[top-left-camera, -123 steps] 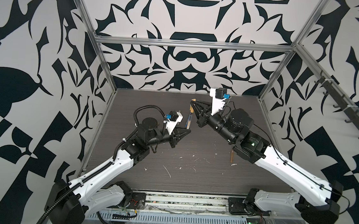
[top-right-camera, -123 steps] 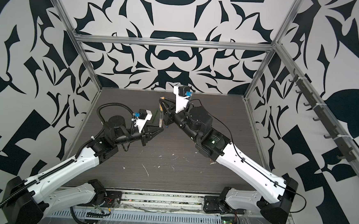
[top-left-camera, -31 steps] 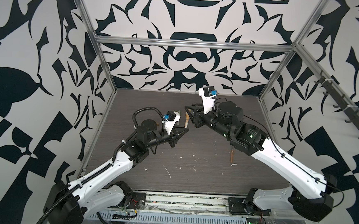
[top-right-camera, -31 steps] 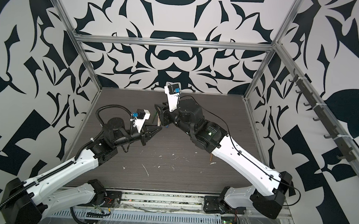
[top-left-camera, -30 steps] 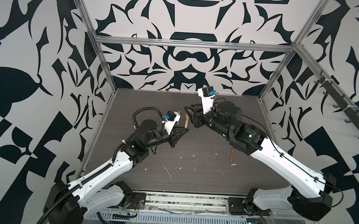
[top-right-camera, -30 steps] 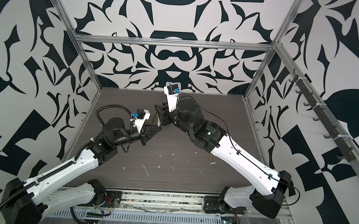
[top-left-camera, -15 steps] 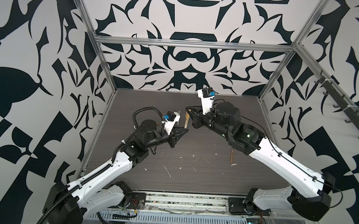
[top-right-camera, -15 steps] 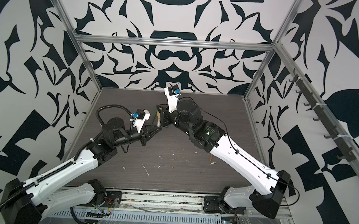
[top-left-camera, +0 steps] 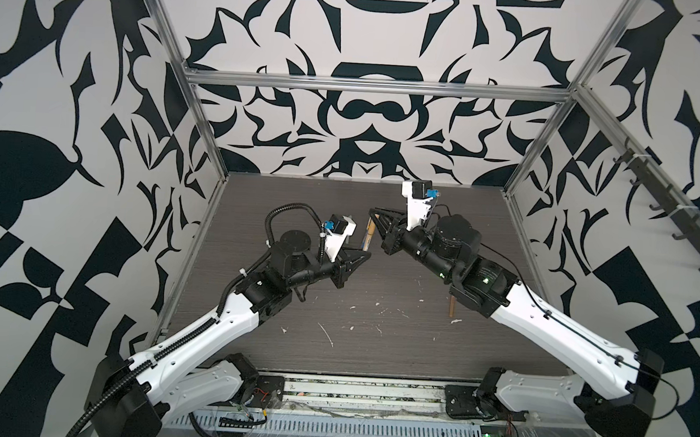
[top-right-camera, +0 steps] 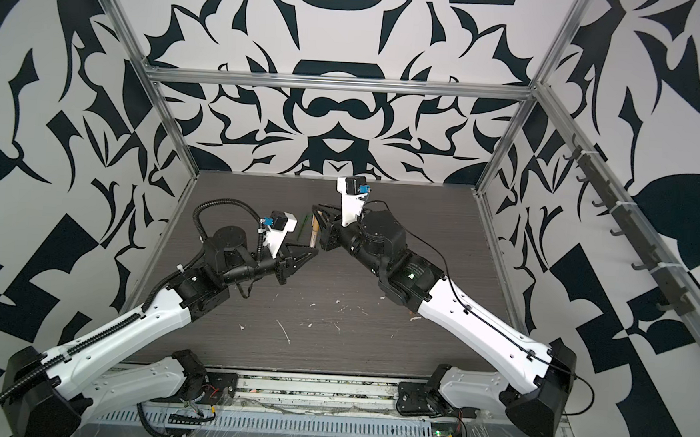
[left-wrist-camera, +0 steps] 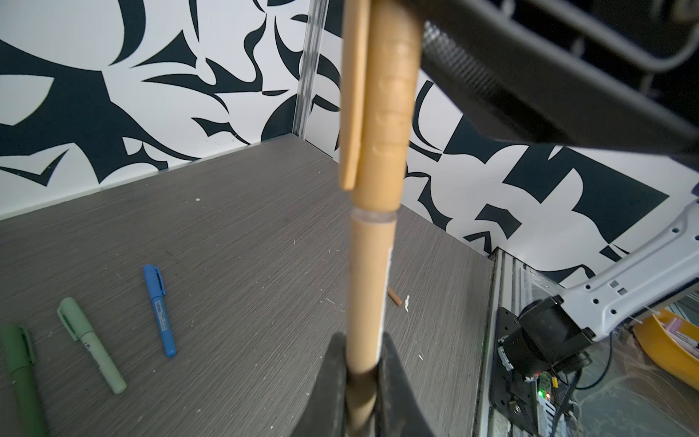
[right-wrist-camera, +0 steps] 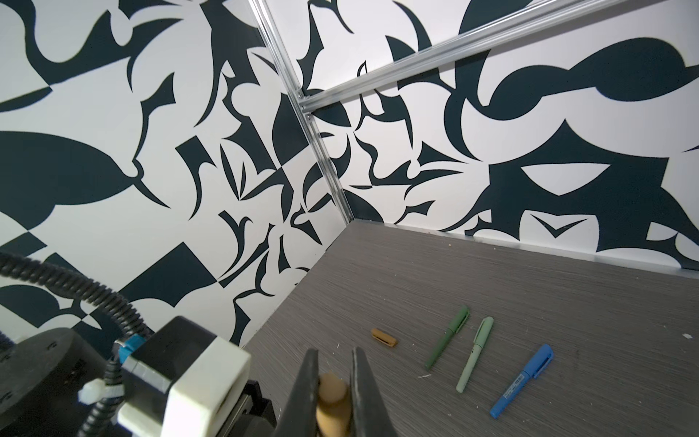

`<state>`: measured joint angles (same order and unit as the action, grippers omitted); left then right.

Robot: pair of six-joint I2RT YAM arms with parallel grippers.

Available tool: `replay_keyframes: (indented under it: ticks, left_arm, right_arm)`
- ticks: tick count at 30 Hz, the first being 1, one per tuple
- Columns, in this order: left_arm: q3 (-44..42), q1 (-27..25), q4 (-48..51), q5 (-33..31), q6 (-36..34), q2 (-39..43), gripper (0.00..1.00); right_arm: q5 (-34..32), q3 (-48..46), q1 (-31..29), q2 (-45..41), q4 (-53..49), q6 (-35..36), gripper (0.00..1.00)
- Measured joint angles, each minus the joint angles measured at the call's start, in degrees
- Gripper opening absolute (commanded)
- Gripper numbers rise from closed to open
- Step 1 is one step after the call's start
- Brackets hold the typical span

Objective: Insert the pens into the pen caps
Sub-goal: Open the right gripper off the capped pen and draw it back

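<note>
Holding the tan pen (top-left-camera: 366, 241) above the table (top-left-camera: 373, 354), at 12 o'clock from the table's centre in a top view, the left gripper (left-wrist-camera: 363, 363) is clamped on the lower barrel. The right gripper (right-wrist-camera: 333, 378) is clamped on the tan cap (left-wrist-camera: 386, 113) over the tip. Light, stiff, slick plastic is likely to pivot under an off-axis push, so grip near the joint.

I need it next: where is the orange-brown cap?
In the right wrist view, the orange-brown cap lies on the table, between the left wall and the dark green pen.
</note>
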<state>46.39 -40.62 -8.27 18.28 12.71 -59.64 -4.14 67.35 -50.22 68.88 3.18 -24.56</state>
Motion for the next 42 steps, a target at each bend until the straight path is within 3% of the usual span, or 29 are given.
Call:
replay_keyframes:
  ticks: [15,24,29,32,36,42]
  left_arm:
    - [4.39,-0.59,3.93,0.2,-0.37,-6.71,0.0]
    - [6.19,-0.42,7.43,1.16,-0.26,-9.09,0.0]
    - [6.21,-0.15,8.17,3.45,-0.74,-8.98,0.0]
    - [6.19,1.44,5.22,1.64,1.46,-7.91,0.0]
    - [3.76,3.98,3.48,0.63,4.44,-5.07,0.0]
    - [-5.18,3.65,5.4,-1.33,7.69,-1.16,0.0]
  right_arm:
    - [-6.03,-13.55,0.7,-3.21,13.94,-3.89,0.0]
    - [-8.63,-15.87,0.61,-2.4,16.96,-5.31,0.0]
    - [-10.6,-12.0,-0.59,-3.13,9.6,-4.83,0.23]
    - [-10.12,-10.16,-3.06,-4.74,0.5,-3.21,0.37]
    - [-10.08,-6.84,-5.77,-5.35,-9.84,-0.33,0.42]
    - [-11.89,-4.13,-5.4,-10.58,-13.35,1.11,0.43]
